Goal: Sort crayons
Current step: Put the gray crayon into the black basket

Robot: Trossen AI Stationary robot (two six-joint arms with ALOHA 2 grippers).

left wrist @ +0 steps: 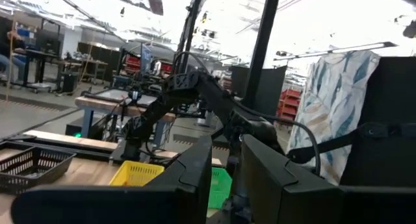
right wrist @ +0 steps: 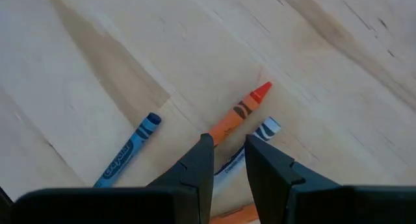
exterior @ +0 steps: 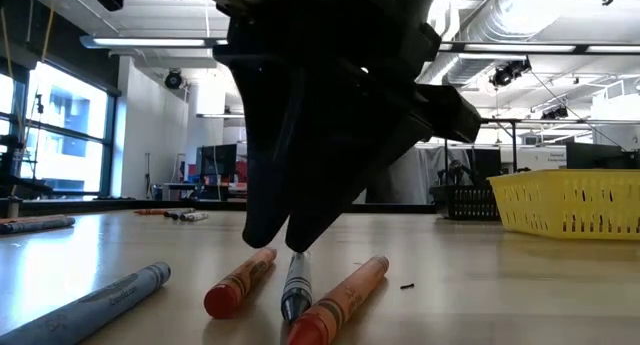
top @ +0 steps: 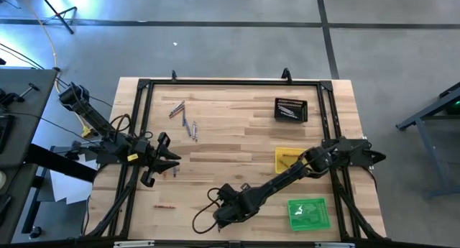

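My right gripper (top: pixel 218 213) (right wrist: pixel 229 162) stands near the table's front edge, pointing down, part open over a grey crayon (exterior: pixel 295 285) that lies on the wood between two orange crayons (exterior: pixel 240 281) (exterior: pixel 340 300). A blue crayon (right wrist: pixel 129 150) lies to one side. Several more crayons (top: pixel 184 118) lie at the far left, and an orange-red one (top: pixel 164 205) lies at the near left. My left gripper (top: pixel 169 160) hovers at the table's left, its fingers (left wrist: pixel 195 169) a narrow gap apart with nothing between them. My right gripper holds its two fingertips apart over the grey crayon, at the wrapped shaft toward its back end (right wrist: pixel 235 160). The fingers come from above and lie across the crayon. The crayon lies flat on the table, its point (exterior: pixel 290 307) toward the near edge.
A black tray (top: pixel 290 109) stands at the far right, a yellow tray (top: pixel 287 159) at the middle right under my right arm, and a green tray (top: pixel 309 213) at the near right. A black frame (top: pixel 144 90) runs along the table's edges.
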